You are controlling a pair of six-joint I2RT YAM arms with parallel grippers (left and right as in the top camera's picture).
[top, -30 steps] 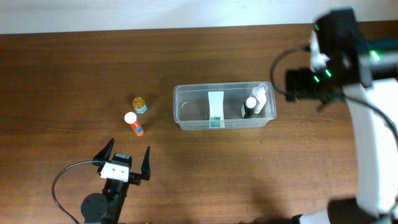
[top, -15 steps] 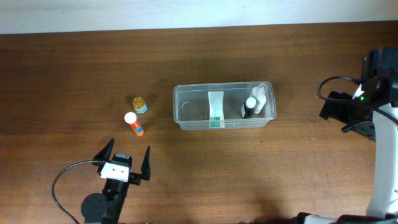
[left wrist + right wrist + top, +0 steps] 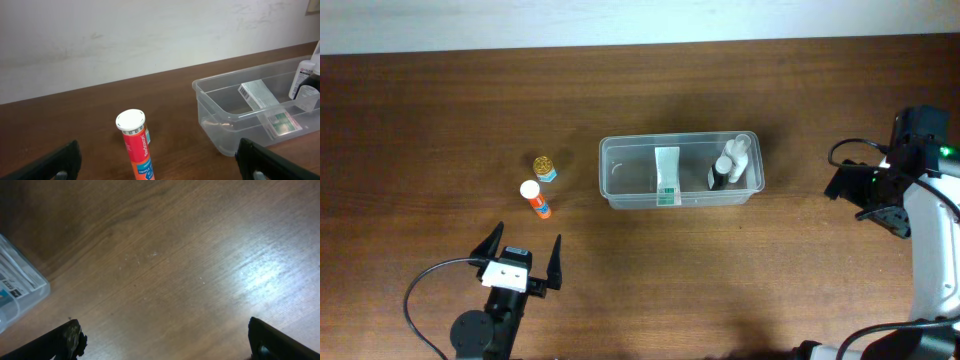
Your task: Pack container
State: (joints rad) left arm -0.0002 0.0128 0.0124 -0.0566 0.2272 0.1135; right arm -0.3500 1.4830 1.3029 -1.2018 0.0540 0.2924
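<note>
The left hand (image 3: 520, 262) hovers near the front edge of the table (image 3: 440, 110), toward the left corner. Its fingers are spread wide and there is nothing between them. The right hand (image 3: 865, 200) is by the right edge, also spread and empty, and its camera sees mostly bare wood.

The container (image 3: 630, 178) sits about mid-table, a little to the right. It holds a box (image 3: 667, 175) in the middle and two bottles (image 3: 730, 165) at its right end. A tube (image 3: 534, 198) and a small jar (image 3: 544, 166) are not yet packed. They stand to the left of the container, close to each other and just beyond the left hand.

I think the tube is next. It is tall and narrow and stands on its end, so a finger that arrives off-centre can knock it over, and then it may roll. The jar is right behind it and can be pushed too. The container looks light, and a hit on its rim may slide it.
</note>
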